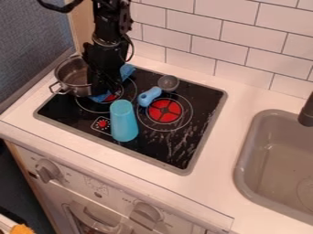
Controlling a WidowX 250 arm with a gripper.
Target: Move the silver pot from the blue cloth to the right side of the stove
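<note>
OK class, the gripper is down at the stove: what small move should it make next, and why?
Probably a short, straight lift. The gripper hangs low among close neighbours: the metal pot, the blue cloth and the turquoise cylinder. A sideways move at this height might well bump one.

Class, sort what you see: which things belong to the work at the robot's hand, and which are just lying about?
Nearest the hand:
blue cloth
metal pot

Just lying about:
turquoise cylinder
blue-handled ladle
orange item
</note>
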